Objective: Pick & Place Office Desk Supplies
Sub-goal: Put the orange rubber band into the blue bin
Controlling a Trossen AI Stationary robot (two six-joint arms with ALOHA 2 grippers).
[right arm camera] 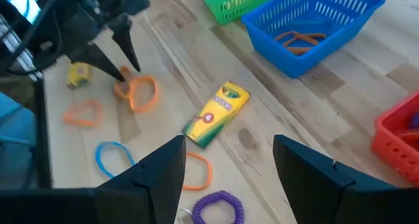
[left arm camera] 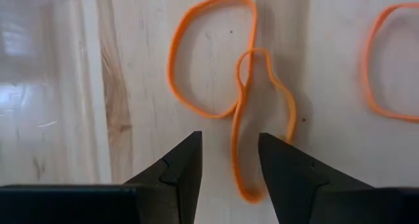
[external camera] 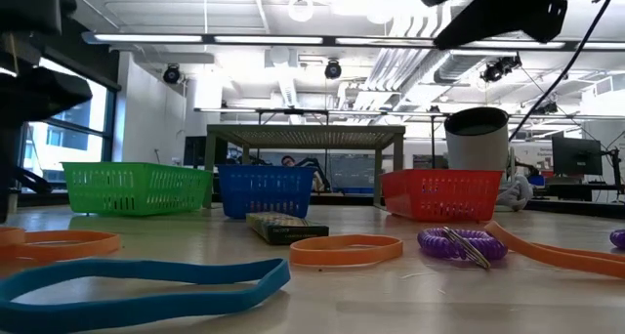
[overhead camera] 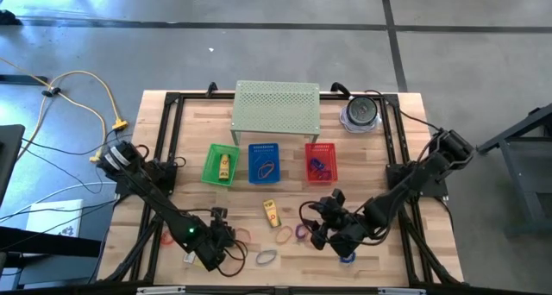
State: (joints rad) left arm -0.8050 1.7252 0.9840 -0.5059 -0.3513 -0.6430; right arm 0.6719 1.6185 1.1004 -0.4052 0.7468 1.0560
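Observation:
My left gripper [left arm camera: 229, 142] is open and points down over a twisted orange rubber band [left arm camera: 242, 99] lying flat near the table's near edge. One finger stands on each side of the band's end loop, and I see no touch. The right wrist view shows this gripper [right arm camera: 127, 70] above the same band [right arm camera: 141, 93]. My right gripper [right arm camera: 229, 145] is open and hovers right of centre [overhead camera: 326, 226], over a purple coiled band [right arm camera: 216, 207]. A yellow packet [right arm camera: 216, 112] lies flat between the arms. More loops lie scattered: an orange one [overhead camera: 284, 235], a blue one [right arm camera: 111, 155], a red one [overhead camera: 168, 237].
Green [overhead camera: 222, 164], blue [overhead camera: 265, 162] and red [overhead camera: 321, 163] baskets stand in a row mid-table. The green one holds a yellow packet, the blue one orange bands. Behind them are the pale green perforated shelf [overhead camera: 276, 114] and a round grey-and-clear object [overhead camera: 360, 112]. A black frame borders the table.

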